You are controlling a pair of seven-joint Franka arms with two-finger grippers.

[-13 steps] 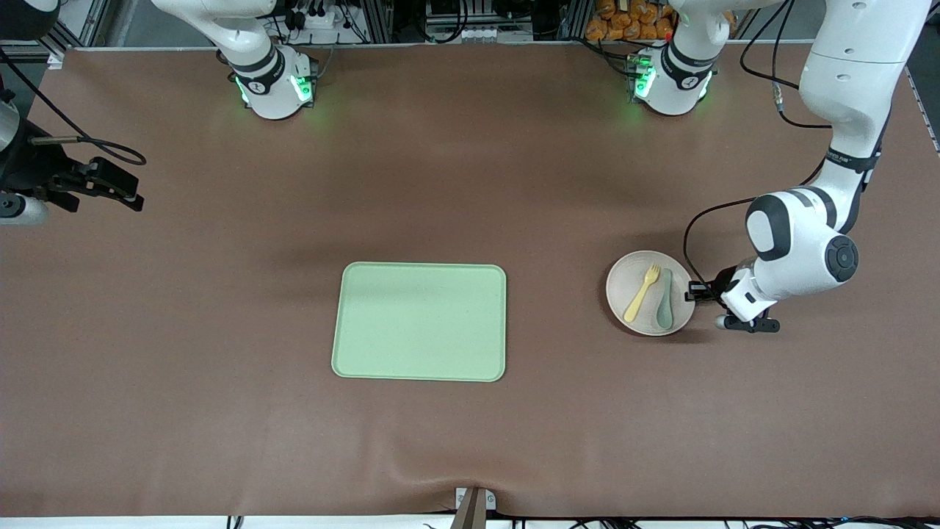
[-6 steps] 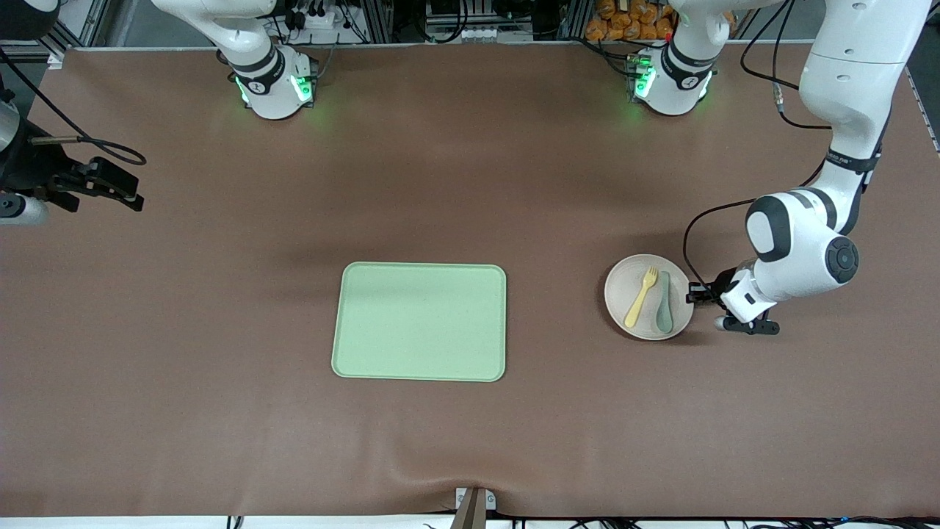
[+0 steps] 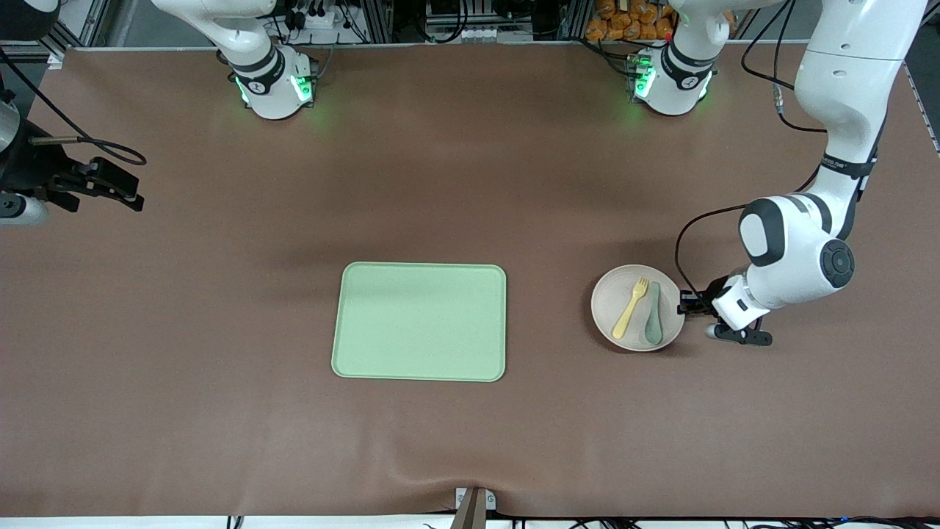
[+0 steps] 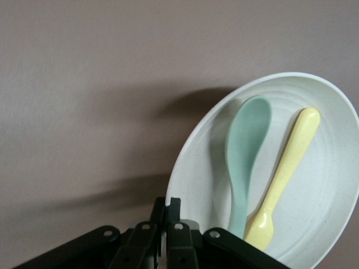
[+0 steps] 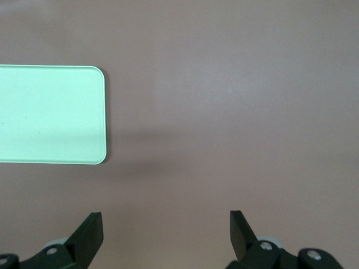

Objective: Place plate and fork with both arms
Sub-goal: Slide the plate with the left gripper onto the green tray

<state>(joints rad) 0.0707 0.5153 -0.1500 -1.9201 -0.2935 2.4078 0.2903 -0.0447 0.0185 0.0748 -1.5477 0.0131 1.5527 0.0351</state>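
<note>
The pale beige plate (image 3: 608,303) is toward the left arm's end of the table, with the yellow fork (image 3: 630,307) and a grey-green spoon (image 3: 653,314) lying side by side in it. My left gripper (image 3: 687,306) is shut on the plate's rim at the side away from the tray. In the left wrist view the two fingers (image 4: 167,203) pinch the rim of the plate (image 4: 320,190), with the fork (image 4: 287,166) and spoon (image 4: 247,143) just past them. My right gripper (image 3: 117,192) waits open over bare table at the right arm's end, its jaws wide apart (image 5: 166,224).
A rectangular light green tray (image 3: 418,322) lies in the middle of the table, and two of its corners show in the right wrist view (image 5: 50,112). Brown mat covers the table between the tray and the plate. A cable loops by the left wrist (image 3: 683,250).
The left gripper has finished shutting on the plate's rim. It has carried the plate, fork and spoon a little toward the tray and the front camera. The right arm has not moved.
</note>
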